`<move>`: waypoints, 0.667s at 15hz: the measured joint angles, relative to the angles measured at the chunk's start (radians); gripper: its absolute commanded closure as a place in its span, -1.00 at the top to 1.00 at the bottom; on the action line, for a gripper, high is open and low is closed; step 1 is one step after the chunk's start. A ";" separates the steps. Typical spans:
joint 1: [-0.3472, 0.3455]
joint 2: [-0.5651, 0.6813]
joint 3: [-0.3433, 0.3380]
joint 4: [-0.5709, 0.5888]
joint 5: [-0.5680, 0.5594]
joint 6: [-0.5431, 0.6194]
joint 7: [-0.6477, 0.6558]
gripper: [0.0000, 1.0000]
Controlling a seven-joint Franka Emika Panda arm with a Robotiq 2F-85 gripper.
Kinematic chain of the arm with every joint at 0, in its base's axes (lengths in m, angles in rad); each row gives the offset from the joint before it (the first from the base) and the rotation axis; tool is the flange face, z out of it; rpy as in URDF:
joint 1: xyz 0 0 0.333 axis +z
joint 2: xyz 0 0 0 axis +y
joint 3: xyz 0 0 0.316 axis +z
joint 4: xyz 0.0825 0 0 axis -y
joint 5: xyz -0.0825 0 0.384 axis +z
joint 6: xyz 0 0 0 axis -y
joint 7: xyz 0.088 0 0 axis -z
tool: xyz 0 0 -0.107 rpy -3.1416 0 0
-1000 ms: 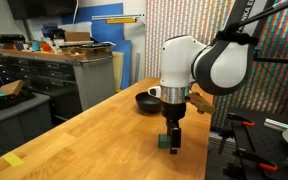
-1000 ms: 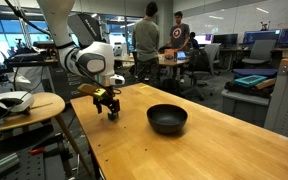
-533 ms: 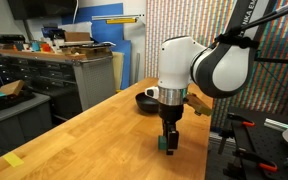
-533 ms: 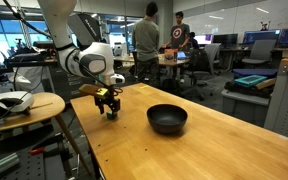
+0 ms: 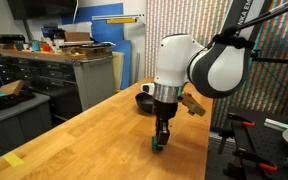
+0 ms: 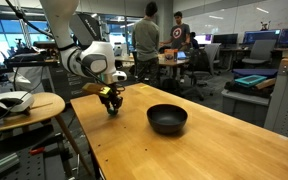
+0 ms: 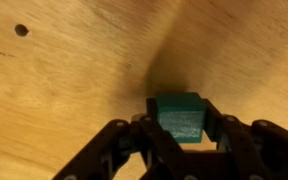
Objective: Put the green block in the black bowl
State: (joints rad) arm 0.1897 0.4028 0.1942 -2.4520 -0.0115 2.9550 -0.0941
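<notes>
The green block (image 7: 179, 113), a small dark-green cube, sits between my gripper's (image 7: 180, 124) two black fingers (image 7: 216, 126) in the wrist view, with both pads pressed against its sides over the wooden table (image 7: 64, 80). In an exterior view the gripper (image 5: 161, 143) points straight down near the table's front edge, and a bit of the green block (image 5: 157, 148) shows at its tip. The black bowl (image 6: 167, 119) stands on the table apart from the gripper (image 6: 110, 108); elsewhere it (image 5: 144, 99) is partly hidden behind the arm.
The table edge (image 5: 199, 160) runs close beside the gripper. A yellow tape mark (image 5: 14, 160) lies at the table's near corner. A round stool (image 6: 19, 103) with a white object stands beside the table. People (image 6: 147, 35) work at desks far behind.
The jaws have closed from wide open onto the green block. The gripper has shifted slightly sideways along the table.
</notes>
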 measured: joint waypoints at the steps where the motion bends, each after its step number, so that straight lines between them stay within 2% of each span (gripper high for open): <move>1: -0.007 0.000 0.005 0.005 0.006 0.007 0.001 -0.57; 5: -0.064 -0.004 0.034 0.031 0.046 0.025 0.001 -0.57; 10: -0.125 -0.033 0.024 0.053 0.058 0.028 0.001 -0.57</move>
State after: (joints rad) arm 0.0650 0.3697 0.2184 -2.3993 0.0470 2.9835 -0.0927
